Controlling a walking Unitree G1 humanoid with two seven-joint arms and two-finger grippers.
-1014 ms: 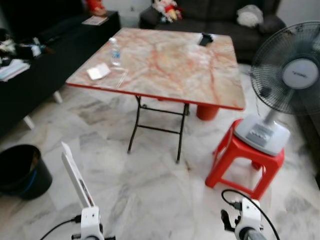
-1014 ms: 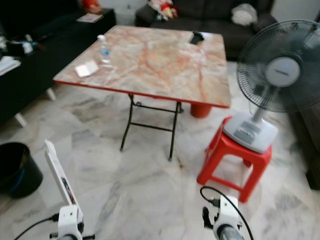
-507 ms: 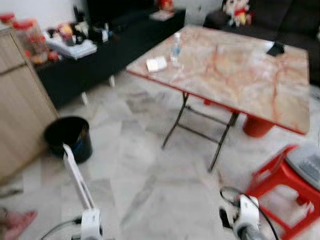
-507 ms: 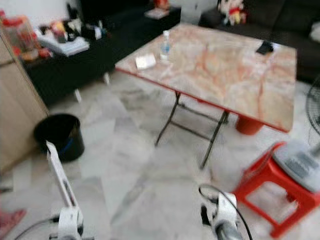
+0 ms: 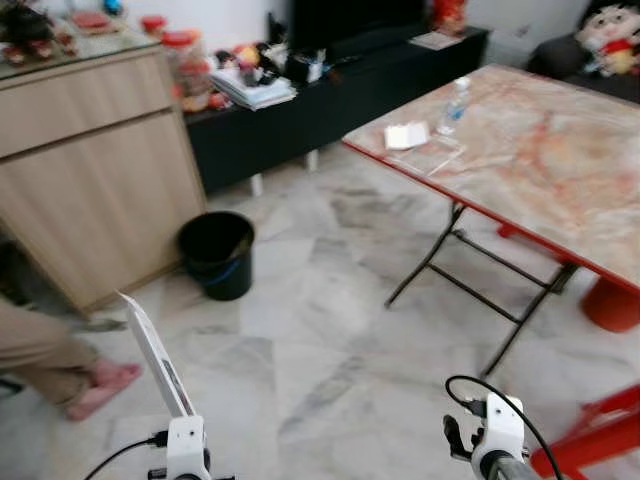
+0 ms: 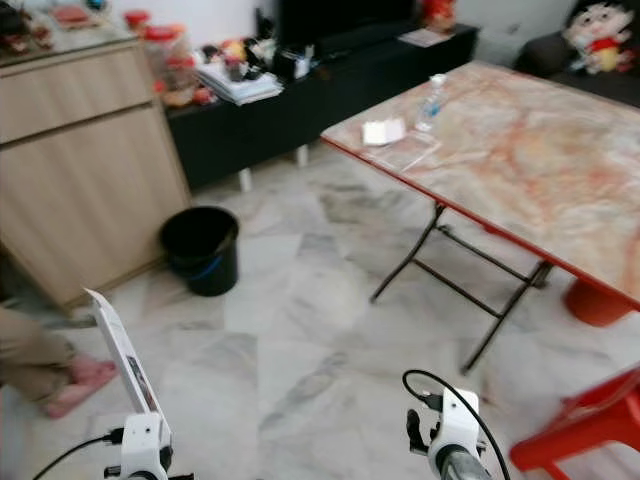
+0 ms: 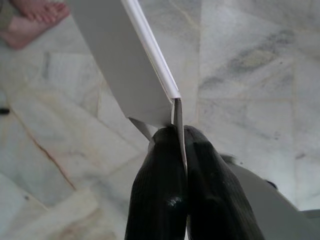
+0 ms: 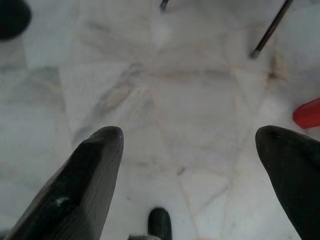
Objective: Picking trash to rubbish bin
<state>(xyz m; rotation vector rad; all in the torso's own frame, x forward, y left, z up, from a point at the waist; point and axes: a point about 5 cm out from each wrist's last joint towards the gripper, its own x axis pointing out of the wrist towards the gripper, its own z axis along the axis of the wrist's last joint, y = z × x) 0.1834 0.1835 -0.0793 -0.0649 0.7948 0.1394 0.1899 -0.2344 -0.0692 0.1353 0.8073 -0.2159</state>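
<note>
A flat white carton (image 5: 155, 352) sticks up from my left gripper (image 7: 179, 145), whose fingers (image 7: 159, 185) are shut on its lower edge; it is low on the left over the marble floor. The black rubbish bin (image 5: 218, 254) stands on the floor beside a wooden cabinet, ahead and right of the carton. My right gripper (image 8: 190, 150) hangs open over bare floor with nothing between its fingers (image 8: 80, 185). On the marble-top folding table (image 5: 560, 170) lie a white packet (image 5: 407, 135), a small water bottle (image 5: 455, 104) and a clear wrapper (image 5: 440, 160).
A wooden cabinet (image 5: 95, 170) stands at left, a black TV bench (image 5: 330, 90) along the back. A person's leg and pink slipper (image 5: 95, 388) are at far left. A red stool (image 5: 600, 440) sits at lower right. Open floor lies between me and the bin.
The camera has swung left: the bin now sits nearer the centre, the cabinet and a person's foot have come into view, the fan and stool slid off right. The carton stays in my left gripper.
</note>
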